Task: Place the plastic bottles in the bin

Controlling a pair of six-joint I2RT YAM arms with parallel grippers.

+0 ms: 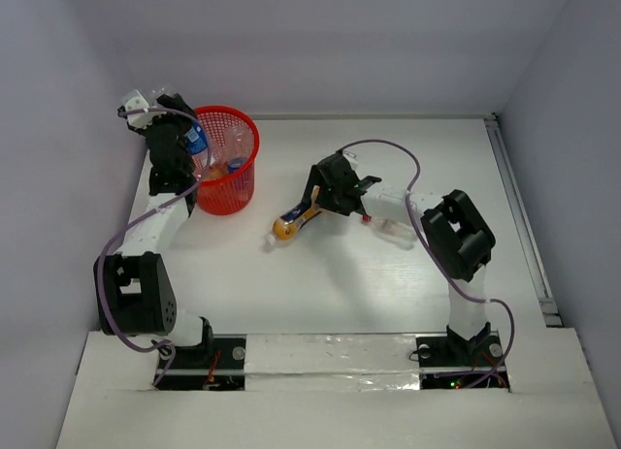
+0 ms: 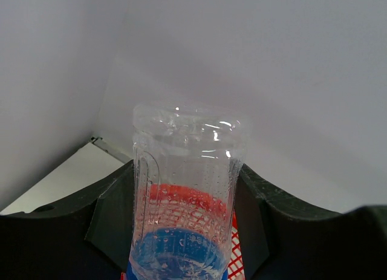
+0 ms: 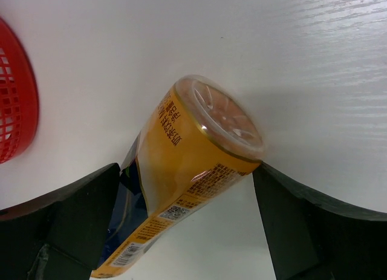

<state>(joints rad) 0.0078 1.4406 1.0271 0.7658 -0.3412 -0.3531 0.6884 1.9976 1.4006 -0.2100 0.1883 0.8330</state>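
Where the left gripper [image 1: 192, 146] hangs at the left rim of the bin [image 1: 243, 182], it pinches a blue-labelled bottle [image 2: 184, 195] between its two fingers [image 2: 109, 219]. That bottle is clear plastic with ribbed sides and droplets on its inner wall. Its closed bottom end points away from the wrist camera, and the blue label sits lower down. The red mesh of the bin shows through the clear wall.

The right gripper [image 1: 312, 208] is pressed on either side of a yellow-orange bottle [image 3: 193, 153], out on the desk [image 1: 388, 294] to the right of the bin. This bottle has a clear ribbed end, printed text and a barcode, and a dark blue patch along one side. It is tilted, and whether it touches the desk cannot be told.

Inside the bin a small orange bottle [image 1: 234, 165] with some blue on it lies against the mesh. A clear shape beside it is too blurred to identify. Near the right arm a clear bottle [image 1: 393, 234] with a red cap lies on the desk, largely hidden by the arm. Both wrist views cut off the held bottles' lower ends.
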